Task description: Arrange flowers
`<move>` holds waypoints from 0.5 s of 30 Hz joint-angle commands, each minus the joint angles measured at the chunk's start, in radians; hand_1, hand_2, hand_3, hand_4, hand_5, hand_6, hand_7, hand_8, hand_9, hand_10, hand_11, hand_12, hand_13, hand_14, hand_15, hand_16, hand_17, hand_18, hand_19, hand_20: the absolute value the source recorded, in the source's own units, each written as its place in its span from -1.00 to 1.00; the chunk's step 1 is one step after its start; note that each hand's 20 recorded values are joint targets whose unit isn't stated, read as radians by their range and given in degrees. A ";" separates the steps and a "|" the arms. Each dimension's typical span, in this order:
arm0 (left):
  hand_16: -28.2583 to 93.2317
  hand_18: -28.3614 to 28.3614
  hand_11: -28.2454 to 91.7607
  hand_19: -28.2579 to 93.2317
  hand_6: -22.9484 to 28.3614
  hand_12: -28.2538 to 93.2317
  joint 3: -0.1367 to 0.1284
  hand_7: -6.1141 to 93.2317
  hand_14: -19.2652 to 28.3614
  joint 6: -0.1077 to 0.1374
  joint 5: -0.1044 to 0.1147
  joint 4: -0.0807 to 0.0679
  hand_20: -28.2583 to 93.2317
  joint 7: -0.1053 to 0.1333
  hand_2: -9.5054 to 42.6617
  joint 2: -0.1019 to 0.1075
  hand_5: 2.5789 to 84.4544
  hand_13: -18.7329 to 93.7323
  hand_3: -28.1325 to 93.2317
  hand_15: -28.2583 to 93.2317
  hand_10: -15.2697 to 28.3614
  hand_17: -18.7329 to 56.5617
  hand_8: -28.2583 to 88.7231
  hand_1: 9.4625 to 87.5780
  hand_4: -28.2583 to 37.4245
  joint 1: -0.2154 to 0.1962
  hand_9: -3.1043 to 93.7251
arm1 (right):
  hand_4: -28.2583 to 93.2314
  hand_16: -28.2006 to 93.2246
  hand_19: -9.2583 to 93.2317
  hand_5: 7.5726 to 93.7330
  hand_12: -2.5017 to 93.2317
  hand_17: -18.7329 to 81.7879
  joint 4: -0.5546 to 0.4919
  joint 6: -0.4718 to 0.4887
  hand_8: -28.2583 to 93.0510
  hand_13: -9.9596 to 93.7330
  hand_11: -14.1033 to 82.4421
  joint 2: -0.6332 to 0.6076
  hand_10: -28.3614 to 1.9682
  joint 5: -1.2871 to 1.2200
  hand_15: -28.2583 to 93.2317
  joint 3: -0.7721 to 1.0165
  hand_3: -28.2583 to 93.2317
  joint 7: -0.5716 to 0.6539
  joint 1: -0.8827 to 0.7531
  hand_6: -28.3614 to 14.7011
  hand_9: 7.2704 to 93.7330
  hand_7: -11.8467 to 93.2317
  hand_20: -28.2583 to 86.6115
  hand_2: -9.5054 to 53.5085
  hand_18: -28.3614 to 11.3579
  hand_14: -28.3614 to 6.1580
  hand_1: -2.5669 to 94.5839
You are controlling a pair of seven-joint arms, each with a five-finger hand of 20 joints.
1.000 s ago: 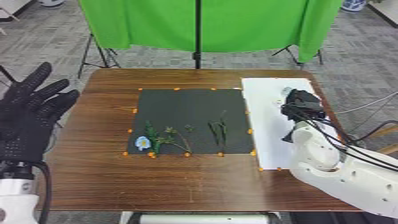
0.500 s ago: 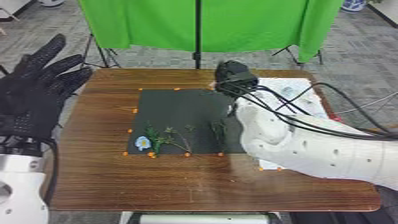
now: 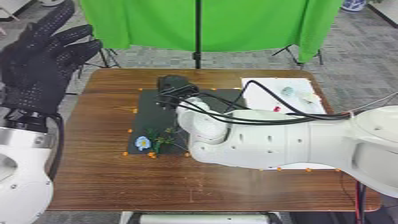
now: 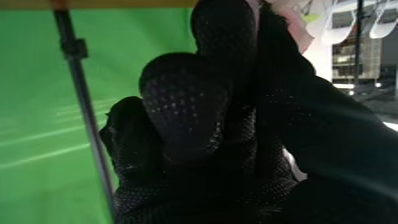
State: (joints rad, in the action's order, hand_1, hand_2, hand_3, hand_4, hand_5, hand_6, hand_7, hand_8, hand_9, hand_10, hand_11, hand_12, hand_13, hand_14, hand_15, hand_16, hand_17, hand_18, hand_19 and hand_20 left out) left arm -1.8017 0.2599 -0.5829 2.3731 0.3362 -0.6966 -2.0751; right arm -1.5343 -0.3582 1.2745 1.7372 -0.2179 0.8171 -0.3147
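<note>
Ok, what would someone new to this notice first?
Probably the bright green cloth hanging behind the table. Then the big white right arm lying across the view, its black-gloved hand over the far part of the dark mat. A pale blue flower stands out at the mat's near left corner.

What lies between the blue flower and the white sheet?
In the head view, green sprigs on the dark mat come right beside the blue flower; then the right arm hides the stretch to the white sheet.
</note>
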 commanded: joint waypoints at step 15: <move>-0.69 1.00 -0.12 0.47 0.17 -0.34 0.215 -0.67 0.95 -0.023 -0.035 -0.066 -0.53 -0.141 -0.32 0.007 -0.31 -0.27 0.70 0.32 0.56 -0.71 -0.65 -0.76 -1.00 0.328 -0.35 | -1.00 -0.20 1.00 0.72 -0.54 0.34 0.053 0.088 -0.53 0.82 0.04 0.076 0.49 -0.008 0.58 -0.031 0.59 0.057 0.046 0.56 1.00 -0.31 0.29 -1.00 -0.39 0.51 0.11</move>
State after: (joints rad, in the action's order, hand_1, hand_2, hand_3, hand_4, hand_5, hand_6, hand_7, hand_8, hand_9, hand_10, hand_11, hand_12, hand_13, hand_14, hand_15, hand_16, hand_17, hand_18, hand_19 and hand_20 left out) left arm -1.6084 0.2361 -0.6046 2.3219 0.2659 -0.6577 -1.8413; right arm -1.5056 -0.2614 1.3714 1.7001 -0.2967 0.8991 -0.2312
